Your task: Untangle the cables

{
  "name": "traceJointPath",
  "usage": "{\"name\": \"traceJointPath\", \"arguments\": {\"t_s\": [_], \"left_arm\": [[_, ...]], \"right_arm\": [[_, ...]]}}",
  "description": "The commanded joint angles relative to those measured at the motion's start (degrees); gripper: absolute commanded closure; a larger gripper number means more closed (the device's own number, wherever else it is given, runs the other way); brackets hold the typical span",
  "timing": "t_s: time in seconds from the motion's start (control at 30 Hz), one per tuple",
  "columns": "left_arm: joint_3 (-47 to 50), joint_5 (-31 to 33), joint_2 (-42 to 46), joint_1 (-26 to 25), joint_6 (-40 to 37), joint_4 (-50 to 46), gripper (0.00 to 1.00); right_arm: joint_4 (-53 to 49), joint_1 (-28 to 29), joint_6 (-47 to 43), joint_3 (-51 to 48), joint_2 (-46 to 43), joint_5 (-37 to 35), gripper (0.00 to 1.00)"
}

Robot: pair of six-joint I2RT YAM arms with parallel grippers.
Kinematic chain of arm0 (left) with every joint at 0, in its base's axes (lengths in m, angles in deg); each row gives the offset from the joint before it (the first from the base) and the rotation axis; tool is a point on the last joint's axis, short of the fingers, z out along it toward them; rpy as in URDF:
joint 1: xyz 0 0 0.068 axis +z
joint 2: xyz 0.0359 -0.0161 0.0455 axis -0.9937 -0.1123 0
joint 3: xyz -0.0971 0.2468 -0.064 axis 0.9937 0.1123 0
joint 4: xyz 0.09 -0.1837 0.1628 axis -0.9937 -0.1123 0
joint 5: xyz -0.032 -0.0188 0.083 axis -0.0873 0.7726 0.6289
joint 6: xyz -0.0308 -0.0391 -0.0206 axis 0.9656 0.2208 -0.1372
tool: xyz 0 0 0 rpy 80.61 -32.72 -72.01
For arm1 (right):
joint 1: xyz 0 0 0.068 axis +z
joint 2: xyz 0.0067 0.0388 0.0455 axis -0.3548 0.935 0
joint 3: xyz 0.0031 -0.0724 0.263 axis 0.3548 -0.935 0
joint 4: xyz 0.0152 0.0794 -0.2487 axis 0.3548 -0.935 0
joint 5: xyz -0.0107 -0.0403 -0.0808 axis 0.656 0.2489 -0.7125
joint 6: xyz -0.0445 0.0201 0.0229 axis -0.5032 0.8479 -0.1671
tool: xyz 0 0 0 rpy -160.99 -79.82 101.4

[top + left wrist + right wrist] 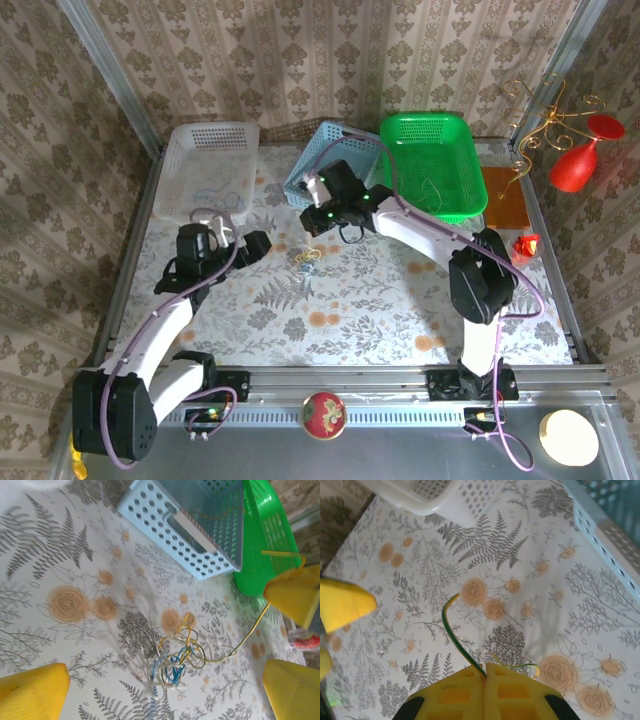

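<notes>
**Right claw pinches a yellow strand; the knot lies on its near side**

The right claw point(485, 669) has its jaws pressed together on a thin yellow strand point(451, 625). The strand comes out of the seam between the fingers and curves away over the table point(580, 605).

In the left wrist view the same strand leaves the knot point(172, 667) and rises, with a slight sag, to a right claw finger at the frame's right edge. The strand's long axis therefore runs straight from the knot to the right claw. A pull along that line, away from the knot, would draw the strand out lengthwise.

The knot is a small bunch of blue, white and yellow loops lying flat on the table. From above it sits just to the near side of the right claw and just to the right of the left claw point(262, 243), between the two. They look about equally close to it, but only the right one has hold of any cable.

The left claw hangs with its jaws wide apart and nothing in them. The knot lies ahead of it, centred in the gap between its fingers. I judge that it is well placed to drop onto the bunch and pin it while the right claw pulls, because without that anchor the whole knot may simply drag along.
</notes>
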State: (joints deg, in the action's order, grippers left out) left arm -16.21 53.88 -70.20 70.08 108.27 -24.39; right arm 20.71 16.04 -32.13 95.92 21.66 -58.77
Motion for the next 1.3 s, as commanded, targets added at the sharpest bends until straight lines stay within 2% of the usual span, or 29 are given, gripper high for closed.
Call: {"name": "traceJointPath", "arguments": {"t_s": [0.0,0.37,0.43,0.7,0.87,1.1,1.27], "left_arm": [[1.9,1.9,-1.2,-3.2,-2.7,7.3,0.00],[-0.8,4.1,-12.2,-12.3,-9.3,16.7,0.00],[-1.8,4.2,-14.6,-15.2,-10.2,18.4,0.01],[-6.3,4.5,-24.7,-19.2,-11.1,25.1,0.08],[-7.8,5.7,-29.0,-19.8,-10.6,28.5,0.23],[-6.5,6.5,-31.0,-19.8,-10.5,30.5,0.58],[-3.5,7.0,-30.9,-19.8,-10.3,31.4,0.65]], "right_arm": [[6.4,0.0,8.2,-3.8,-3.3,3.6,1.00],[12.6,0.0,15.5,-9.3,-7.6,5.2,1.00],[13.3,0.0,16.4,-9.8,-8.3,5.3,1.00],[14.7,0.2,18.4,-11.5,-10.8,5.7,1.00],[16.0,0.4,20.4,-12.3,-12.0,7.0,1.00],[15.7,0.0,21.7,-10.7,-15.2,7.8,1.00],[17.3,-2.1,25.0,-7.8,-17.7,10.3,1.00]]}}
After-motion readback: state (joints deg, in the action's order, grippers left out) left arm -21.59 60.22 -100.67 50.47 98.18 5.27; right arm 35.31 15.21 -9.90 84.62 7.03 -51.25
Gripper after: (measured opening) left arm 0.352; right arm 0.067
